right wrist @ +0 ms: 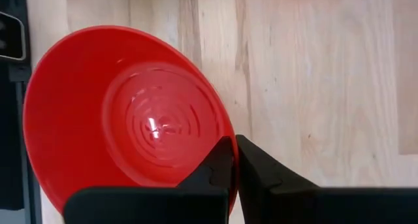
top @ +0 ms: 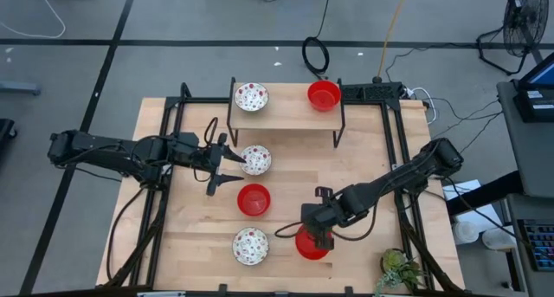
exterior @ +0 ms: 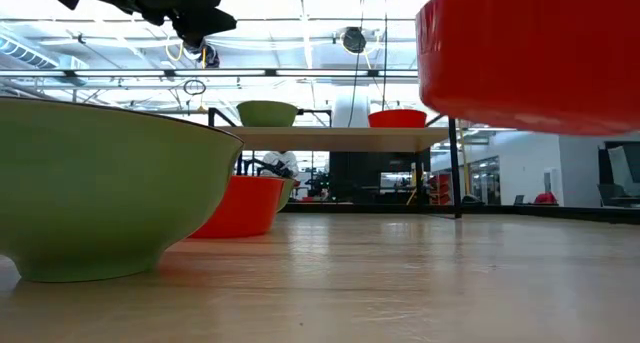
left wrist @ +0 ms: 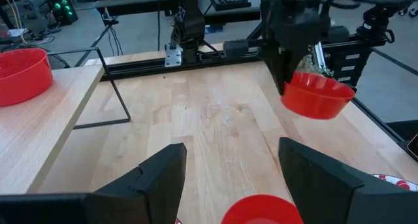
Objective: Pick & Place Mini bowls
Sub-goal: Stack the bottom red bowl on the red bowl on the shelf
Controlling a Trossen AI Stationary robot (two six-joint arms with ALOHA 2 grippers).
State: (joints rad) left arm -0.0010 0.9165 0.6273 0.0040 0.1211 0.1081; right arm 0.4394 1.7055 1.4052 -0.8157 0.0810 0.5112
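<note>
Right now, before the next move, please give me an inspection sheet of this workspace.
Surface: wooden table, with a raised shelf at the back.
Job's things: speckled bowl and red bowl on the shelf; speckled bowls and and red bowl on the table; lifted red bowl.
Clutter: small plant at the table corner.
Grippers: left gripper open beside the middle speckled bowl; right gripper pinches the lifted bowl's rim.
Cables: several on the floor.
Surroundings: fan.
</note>
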